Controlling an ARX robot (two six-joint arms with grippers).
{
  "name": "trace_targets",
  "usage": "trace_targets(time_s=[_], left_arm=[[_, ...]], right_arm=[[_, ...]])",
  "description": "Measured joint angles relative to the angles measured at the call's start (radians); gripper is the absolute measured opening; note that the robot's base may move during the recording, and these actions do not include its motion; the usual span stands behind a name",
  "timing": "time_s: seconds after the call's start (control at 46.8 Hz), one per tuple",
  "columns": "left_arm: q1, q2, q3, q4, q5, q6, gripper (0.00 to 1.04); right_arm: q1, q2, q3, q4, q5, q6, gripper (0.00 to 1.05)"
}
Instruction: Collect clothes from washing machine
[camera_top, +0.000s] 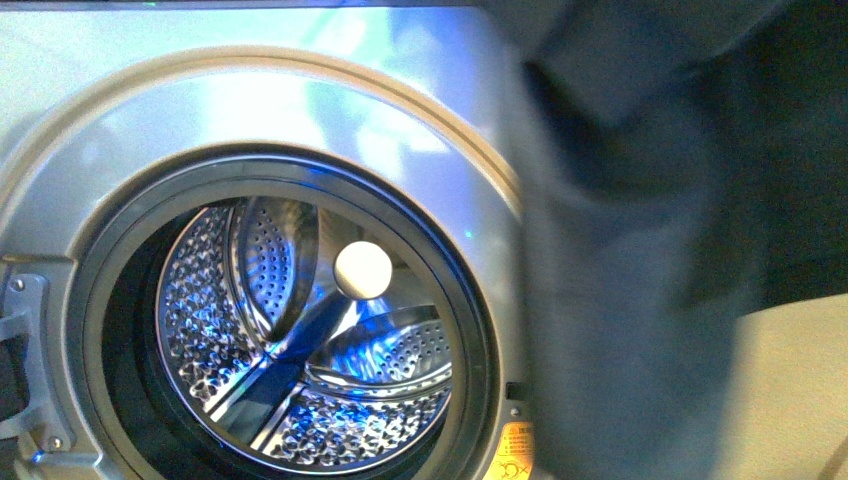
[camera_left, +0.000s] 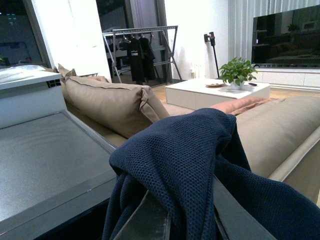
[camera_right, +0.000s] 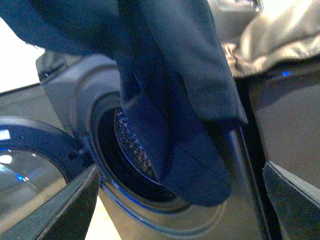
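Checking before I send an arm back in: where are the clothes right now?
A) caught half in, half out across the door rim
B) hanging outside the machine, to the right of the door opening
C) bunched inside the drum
B: in the front view the drum of the washing machine is bare, and the clothes hang outside it, right of the opening.

The front view sits close to the washing machine (camera_top: 300, 110), facing straight into its drum (camera_top: 300, 340). The left wrist view looks across the machine's top toward a sofa (camera_left: 110, 102). The right wrist view sees the drum slantwise, close. All three share the clothes (camera_top: 620, 250).
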Motion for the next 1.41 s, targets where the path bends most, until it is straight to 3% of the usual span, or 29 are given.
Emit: trace_targets(time_s=[0.128, 0.342, 0.64, 0.747, 1.003, 1.409], left_arm=[[0.000, 0.000, 0.000, 0.000, 0.001, 0.002, 0.09], [0.000, 0.000, 0.000, 0.000, 0.001, 0.002, 0.09], [0.000, 0.001, 0.000, 0.000, 0.000, 0.002, 0.09], [0.000, 0.001, 0.000, 0.000, 0.001, 0.002, 0.09], [0.000, 0.001, 0.000, 0.000, 0.001, 0.002, 0.09], [0.000, 0.001, 0.000, 0.000, -0.003, 0.003, 0.09]], right_arm=[[-0.040, 0.181, 0.140, 0.241, -0.058, 0.177, 0.97], [0.062, 0.267, 0.363, 0.185, -0.019, 0.246, 0.97], [0.388, 0.330, 0.623, -0.107, 0.172, -0.026, 0.97], [0.438, 0.438, 0.715, -0.135, 0.246, -0.143, 0.97], [0.446, 0.706, 0.855, -0.115, 0.377, -0.390, 0.97], [0.432, 0.892, 0.962, -0.006, 0.296, -0.453, 0.97]])
